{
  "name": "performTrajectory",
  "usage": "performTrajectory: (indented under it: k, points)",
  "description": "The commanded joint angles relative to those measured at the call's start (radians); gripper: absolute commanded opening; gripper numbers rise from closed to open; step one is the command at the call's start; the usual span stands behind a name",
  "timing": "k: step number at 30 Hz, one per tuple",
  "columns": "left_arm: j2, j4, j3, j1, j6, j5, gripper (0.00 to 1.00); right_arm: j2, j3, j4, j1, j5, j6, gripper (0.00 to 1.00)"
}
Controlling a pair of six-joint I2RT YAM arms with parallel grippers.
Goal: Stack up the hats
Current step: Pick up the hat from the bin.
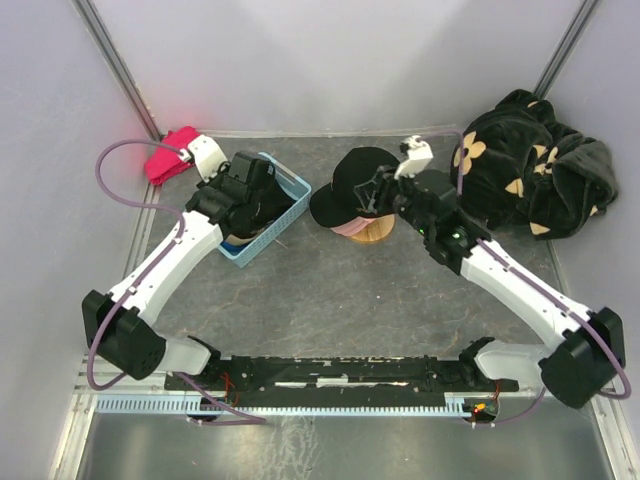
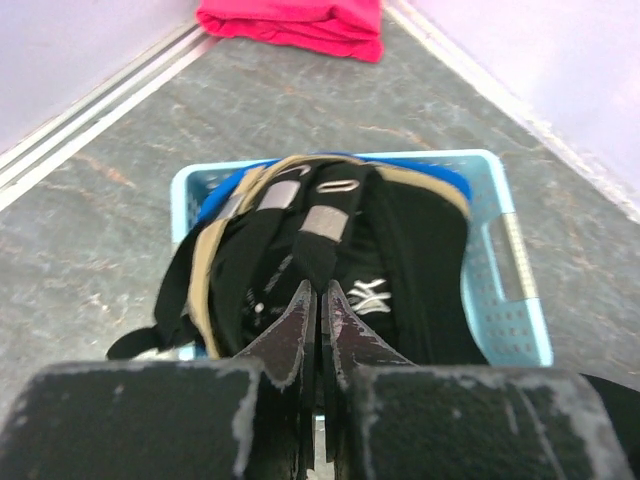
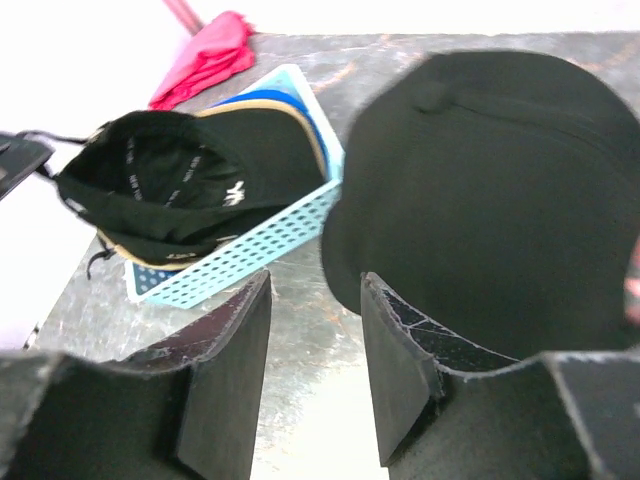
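left gripper is up above the light blue basket, fingers pressed tight together on the back strap of the black cap with the white logo, and that looks like a real pinch on the fabric. that cap sits upturned on top of the basket pile, with a tan cap showing as a rim under it and a blue cap peeking out at the far edge. over on the other side, right gripper has its jaws standing apart with nothing between them, hovering just beside the brim edge of the plain black cap. from above, that plain black cap rests on a pink cap out on the grey table, just right of the basket. the red-pink cloth lies in the far left corner, and the black plush fabric with beige flowers is heaped in the far right corner.
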Motion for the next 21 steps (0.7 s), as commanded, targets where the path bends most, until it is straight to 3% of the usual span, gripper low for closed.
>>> performTrajectory:
  k: [1,6,21]
  points:
    - [-0.01,0.207,0.073,0.002,0.196,0.076,0.03,0.121,0.149,0.019,0.075,-0.101,-0.174,0.5]
    - [0.01,0.273,0.113,0.003,0.31,0.146,0.03,0.275,0.288,0.045,0.146,-0.153,-0.278,0.51]
    - [-0.046,0.479,0.039,0.003,0.525,0.28,0.03,0.696,0.648,0.16,0.208,-0.398,-0.328,0.52]
